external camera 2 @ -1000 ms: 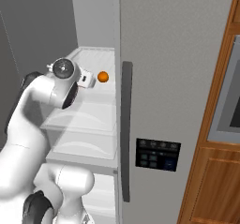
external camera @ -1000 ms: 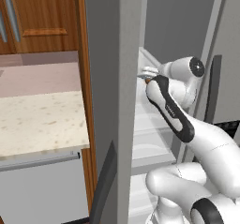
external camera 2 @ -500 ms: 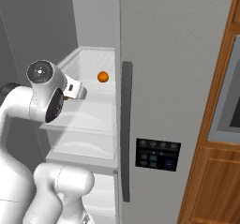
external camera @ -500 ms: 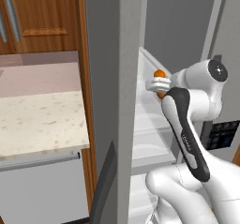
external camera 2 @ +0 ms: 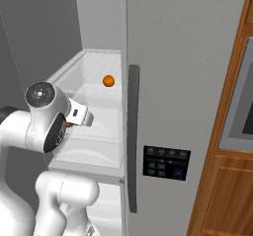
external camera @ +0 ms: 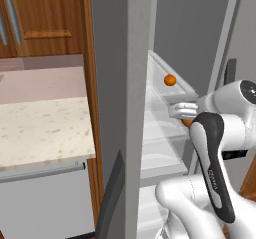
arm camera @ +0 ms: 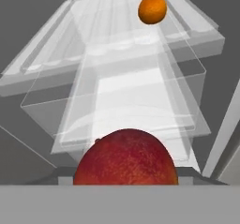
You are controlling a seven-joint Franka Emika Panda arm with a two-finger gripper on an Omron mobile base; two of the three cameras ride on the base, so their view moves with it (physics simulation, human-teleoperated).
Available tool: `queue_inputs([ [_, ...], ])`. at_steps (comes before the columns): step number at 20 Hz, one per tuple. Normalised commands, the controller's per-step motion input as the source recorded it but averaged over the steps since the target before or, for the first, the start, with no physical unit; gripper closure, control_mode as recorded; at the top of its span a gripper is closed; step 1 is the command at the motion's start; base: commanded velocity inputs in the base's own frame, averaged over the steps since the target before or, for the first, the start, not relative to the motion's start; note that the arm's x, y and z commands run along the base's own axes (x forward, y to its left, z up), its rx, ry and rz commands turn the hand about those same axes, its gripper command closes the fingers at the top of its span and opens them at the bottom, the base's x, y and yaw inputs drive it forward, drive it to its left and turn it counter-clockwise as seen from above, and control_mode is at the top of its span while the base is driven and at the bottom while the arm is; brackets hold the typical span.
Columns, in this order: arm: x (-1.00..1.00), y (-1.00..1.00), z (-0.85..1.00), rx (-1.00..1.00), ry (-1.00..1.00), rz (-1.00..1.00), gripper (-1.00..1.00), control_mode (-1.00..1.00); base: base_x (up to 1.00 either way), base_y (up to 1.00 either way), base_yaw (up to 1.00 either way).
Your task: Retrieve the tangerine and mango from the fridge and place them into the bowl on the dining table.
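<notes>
Hand view: the mango (arm camera: 125, 156) sits right before my pincer (external camera 2: 83, 117), clamped between its jaws I judge, still by the fridge (external camera 2: 188, 57) shelves. The tangerine (arm camera: 152, 8) waits on the upper shelf (arm camera: 117, 45). Next: carry the mango to the bowl.

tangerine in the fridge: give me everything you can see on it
The tangerine is a small, round, plain orange fruit with a matte, slightly dimpled skin, whole and unmarked. It sits alone on an upper clear shelf inside the open fridge, toward the front, resting on the shelf and touching nothing else. In the hand view it lies well beyond the red mango, which fills the near foreground. No stem or leaf can be made out.
</notes>
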Motion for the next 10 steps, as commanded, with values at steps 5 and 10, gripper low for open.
queue_inputs([
  [5, -0.16, 0.0, -0.26, 0.0, 0.0, 0.01, 1.0, -1.0, 0.0, 0.0, 0.0],
  [10, -0.09, 0.0, -0.21, 0.0, 0.0, 0.02, 1.0, -1.0, 0.0, 0.0, 0.0],
])
